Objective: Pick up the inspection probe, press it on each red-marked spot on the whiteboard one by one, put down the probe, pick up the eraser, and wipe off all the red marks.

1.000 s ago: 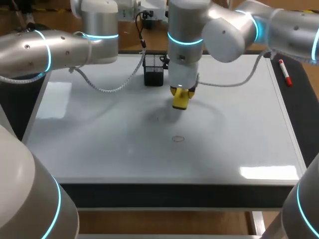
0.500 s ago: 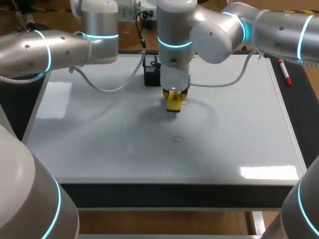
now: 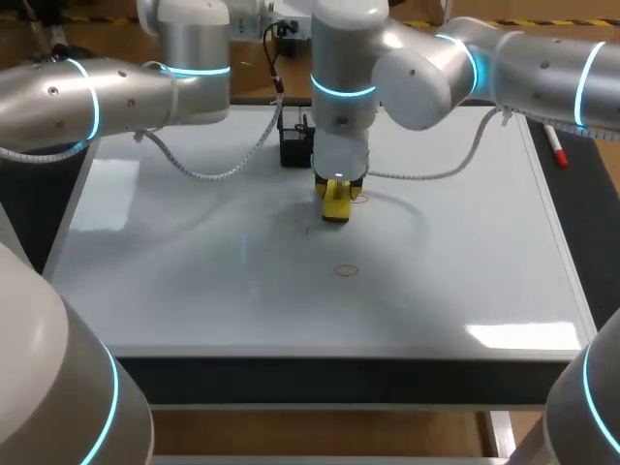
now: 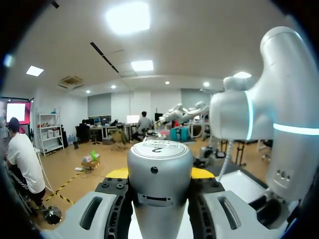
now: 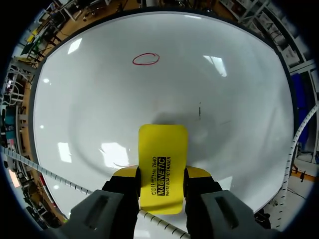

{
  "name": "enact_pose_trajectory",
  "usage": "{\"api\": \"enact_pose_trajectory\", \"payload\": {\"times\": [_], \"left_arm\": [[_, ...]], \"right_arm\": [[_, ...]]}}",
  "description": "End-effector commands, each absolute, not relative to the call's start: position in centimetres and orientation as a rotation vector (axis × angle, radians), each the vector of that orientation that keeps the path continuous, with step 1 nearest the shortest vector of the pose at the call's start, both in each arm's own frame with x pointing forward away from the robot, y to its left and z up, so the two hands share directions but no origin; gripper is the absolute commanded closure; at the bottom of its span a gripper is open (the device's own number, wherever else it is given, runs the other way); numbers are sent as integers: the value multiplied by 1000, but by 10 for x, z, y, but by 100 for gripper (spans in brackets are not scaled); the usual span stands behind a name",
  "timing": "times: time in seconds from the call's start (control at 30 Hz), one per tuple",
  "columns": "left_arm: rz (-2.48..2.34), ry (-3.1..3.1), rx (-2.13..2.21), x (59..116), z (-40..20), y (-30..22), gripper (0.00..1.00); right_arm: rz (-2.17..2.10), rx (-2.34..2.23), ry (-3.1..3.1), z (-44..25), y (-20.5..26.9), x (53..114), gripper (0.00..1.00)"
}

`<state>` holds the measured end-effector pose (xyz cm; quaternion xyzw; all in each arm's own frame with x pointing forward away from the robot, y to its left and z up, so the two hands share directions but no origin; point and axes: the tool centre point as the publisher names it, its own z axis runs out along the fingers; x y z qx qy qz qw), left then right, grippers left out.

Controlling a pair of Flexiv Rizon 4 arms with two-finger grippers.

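Head view: my right arm (image 3: pixel 504 68) comes in from 3 o'clock and reaches past the middle of the whiteboard (image 3: pixel 174 291). My right gripper (image 3: pixel 336 201) points down a little toward 12 o'clock of the board's centre, its claw clamped on the yellow eraser (image 3: pixel 336 208), whose lower end is at the board's surface. One red ring (image 3: pixel 346 270) lies at 6 o'clock from the eraser, apart from it. A black holder (image 3: pixel 295 145) stands at 11 o'clock from the eraser, near the far edge, and a red-capped marker (image 3: pixel 554 142) lies off the board at 2 o'clock. My left arm (image 3: pixel 107 97) hangs over the 10 o'clock corner, its claw out of sight here. Left wrist view: my left gripper (image 4: pixel 159 174) is raised toward the room, and a silver cylinder, apparently the inspection probe (image 4: pixel 159 169), stands between its fingers with a yellow tip (image 4: pixel 115 173) close against each side. Right wrist view: the right gripper (image 5: pixel 163 174) has its fingers (image 5: pixel 127 173) closed narrowly on the eraser (image 5: pixel 163 154), which juts ahead over the whiteboard (image 5: pixel 89 99). The red ring (image 5: pixel 145 59) is well ahead at 11 o'clock, and a short dark stroke (image 5: pixel 200 110) sits nearer at 1 o'clock.
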<state>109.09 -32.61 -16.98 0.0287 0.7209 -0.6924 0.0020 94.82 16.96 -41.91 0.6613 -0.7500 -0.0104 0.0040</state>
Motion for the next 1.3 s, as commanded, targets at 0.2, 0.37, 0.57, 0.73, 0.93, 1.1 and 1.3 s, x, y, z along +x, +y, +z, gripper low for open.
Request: {"api": "enact_pose_trajectory", "payload": {"times": [0.2,0.37,0.57,0.73,0.93,1.1,1.3], "left_arm": [[-2174,2265,92,1092,-169,-326,100],[-2174,2265,92,1092,-169,-326,100],[-2174,2265,92,1092,-169,-326,100],[-2174,2265,92,1092,-169,-326,100],[-2174,2265,92,1092,-169,-326,100],[-2174,2265,92,1092,-169,-326,100],[-2174,2265,92,1092,-169,-326,100]], "right_arm": [[-47,2062,-2335,-424,167,952,100],[-58,2019,-2358,-428,155,951,100],[-62,1971,-2383,-431,140,952,100],[-53,1914,-2416,-433,124,951,100],[-47,1829,-2469,-433,98,945,100],[-37,1774,-2509,-430,82,941,100],[-7,1744,-2552,-419,71,939,100]]}}
